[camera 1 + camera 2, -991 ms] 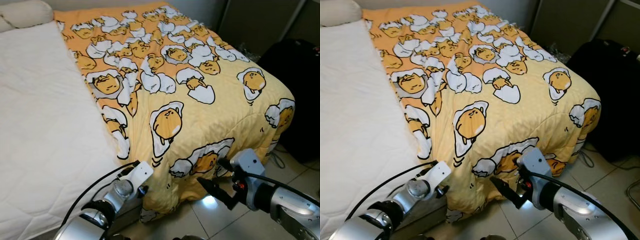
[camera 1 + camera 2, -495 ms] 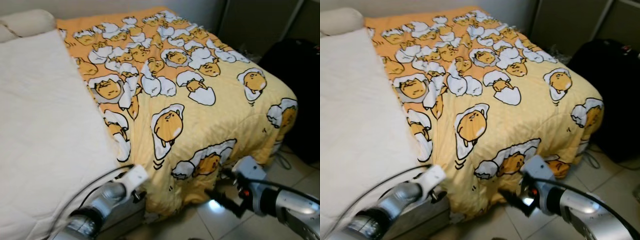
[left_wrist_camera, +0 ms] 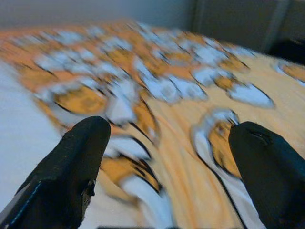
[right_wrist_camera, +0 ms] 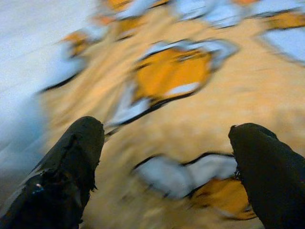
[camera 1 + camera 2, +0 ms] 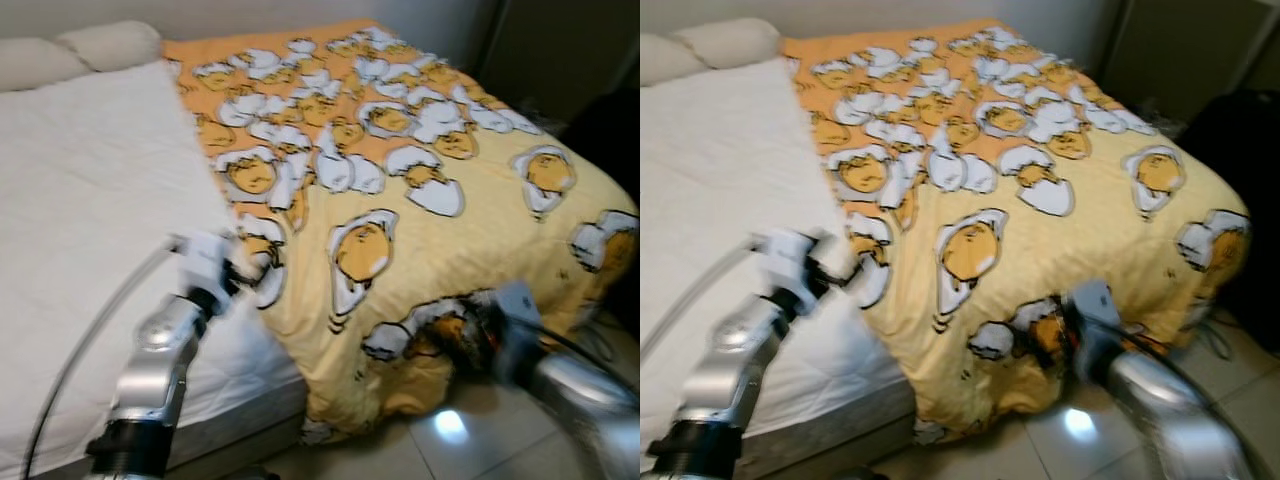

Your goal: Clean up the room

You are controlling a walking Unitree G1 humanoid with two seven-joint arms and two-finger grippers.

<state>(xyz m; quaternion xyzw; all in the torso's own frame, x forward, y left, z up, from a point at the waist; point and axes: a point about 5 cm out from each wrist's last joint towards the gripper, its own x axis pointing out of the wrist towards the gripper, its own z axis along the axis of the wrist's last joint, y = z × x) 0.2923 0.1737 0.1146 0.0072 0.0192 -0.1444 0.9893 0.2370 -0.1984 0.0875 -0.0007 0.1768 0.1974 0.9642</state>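
Left claw (image 3: 162, 157): spread open; we have raised it to the blanket (image 5: 420, 200) edge.
Right claw (image 4: 167, 162): open, at the blanket's foot.
Meaning: we judge bed-making next.

quilted cloth blanket (image 5: 450, 230) (matt); glossy floor tiles (image 5: 450, 440)
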